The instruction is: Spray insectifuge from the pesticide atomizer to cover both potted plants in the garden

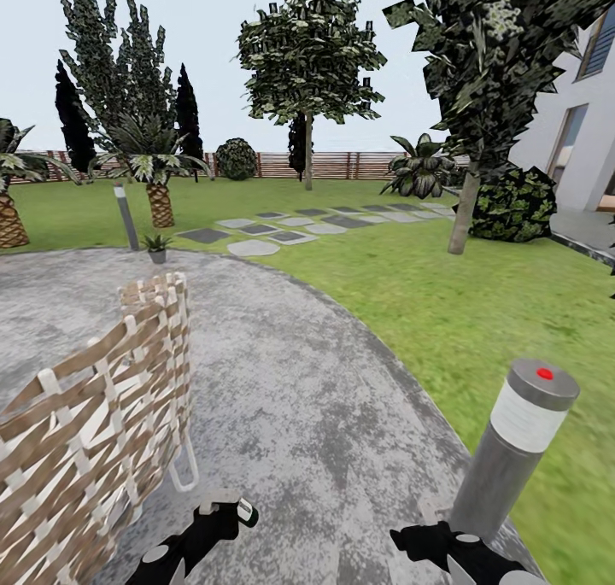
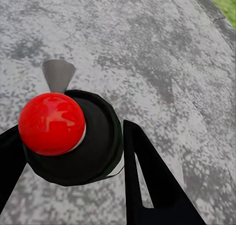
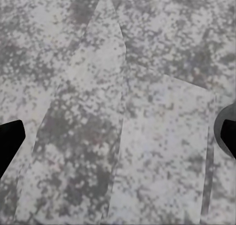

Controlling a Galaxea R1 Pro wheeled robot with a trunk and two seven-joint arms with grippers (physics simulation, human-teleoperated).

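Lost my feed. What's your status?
Left gripper shut on atomizer. Right gripper open, empty. Small plant ahead across patio; woven chair close left.

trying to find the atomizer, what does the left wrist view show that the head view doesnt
Left wrist: the left gripper closed around the pesticide atomizer, seen end-on with its red top toward the camera.
Head: the wider garden, with a woven chair, a grey lamp post, a small potted plant, palms and the slat fence; the atomizer's tip barely shows.
Both: the grey stone patio.
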